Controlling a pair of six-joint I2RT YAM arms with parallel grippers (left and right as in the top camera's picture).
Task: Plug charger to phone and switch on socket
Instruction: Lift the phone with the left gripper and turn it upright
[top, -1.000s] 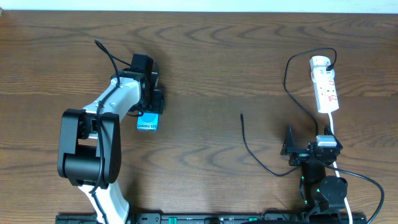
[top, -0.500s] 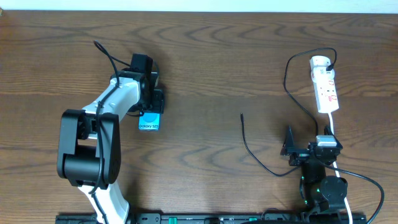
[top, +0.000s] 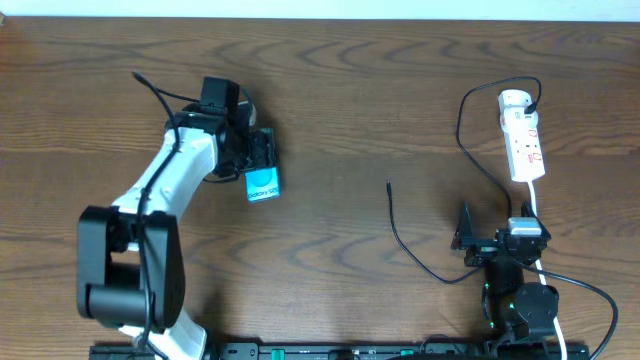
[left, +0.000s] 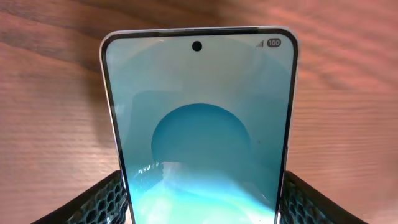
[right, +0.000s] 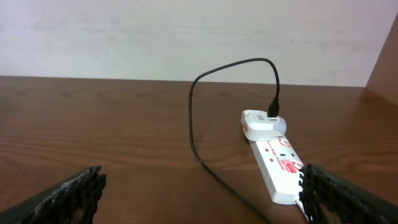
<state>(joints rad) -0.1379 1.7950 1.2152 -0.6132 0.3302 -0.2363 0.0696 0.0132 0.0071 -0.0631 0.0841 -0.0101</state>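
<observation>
Dark brown wood-grain table (top: 330, 90) under everything. Your left gripper (top: 258, 160) is clamped on the lower sides of the phone; your right gripper (right: 200, 180) sits at the near edge, fingers spread wide, holding nothing.

White elongated power strip (top: 523, 140) with red-marked switches lies far right (a black plug is seated at its rounded end).

Small rectangular cyan-screened smartphone (top: 263, 184) is left of centre, well apart from the strip.

Thin black charger cable (top: 390, 205) runs from the strip, with its free tip on bare wood between the two.

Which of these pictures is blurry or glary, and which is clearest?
Left wrist view: the phone fills the frame, with white glare low on its lit screen and the wood behind it soft and pinkish. Right wrist view: the socket is fairly crisp, while the right fingers in the bottom corners are dark and blurred. Overhead view: even light, sharpest overall.
</observation>
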